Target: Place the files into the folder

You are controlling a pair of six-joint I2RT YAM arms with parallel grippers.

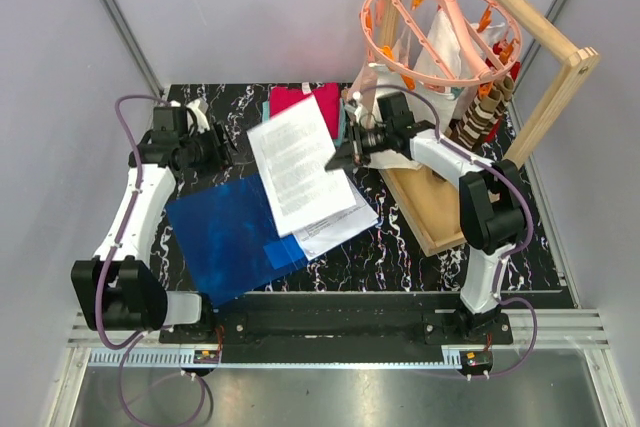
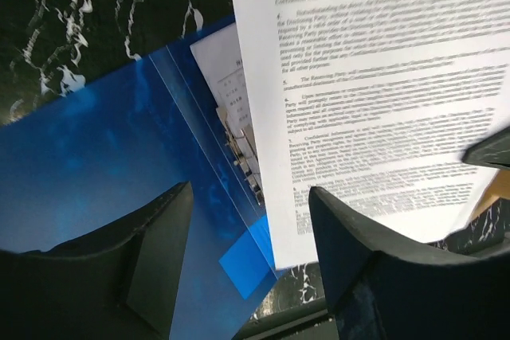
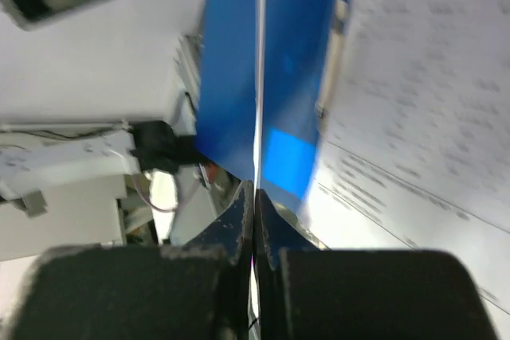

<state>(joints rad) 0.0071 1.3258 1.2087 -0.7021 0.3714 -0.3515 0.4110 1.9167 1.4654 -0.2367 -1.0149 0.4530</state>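
Observation:
The blue folder (image 1: 225,232) lies open on the black marble table. My right gripper (image 1: 336,159) is shut on the right edge of one of the files, a printed sheet (image 1: 298,159), which hangs tilted above the folder's right half. In the right wrist view that sheet (image 3: 257,77) shows edge-on between the shut fingers, with the folder (image 3: 227,77) behind it. More files (image 1: 340,225) lie flat under it, partly on the folder. My left gripper (image 1: 224,152) hovers open above the folder's far left corner. Its wrist view shows the folder (image 2: 88,173), its metal clip (image 2: 239,149) and the lifted sheet (image 2: 374,93).
A wooden rack (image 1: 560,77) with a pink round hanger (image 1: 440,22) and a white bag stands on a wooden base (image 1: 430,212) at the right. Folded red and teal clothes (image 1: 305,99) lie at the table's far edge.

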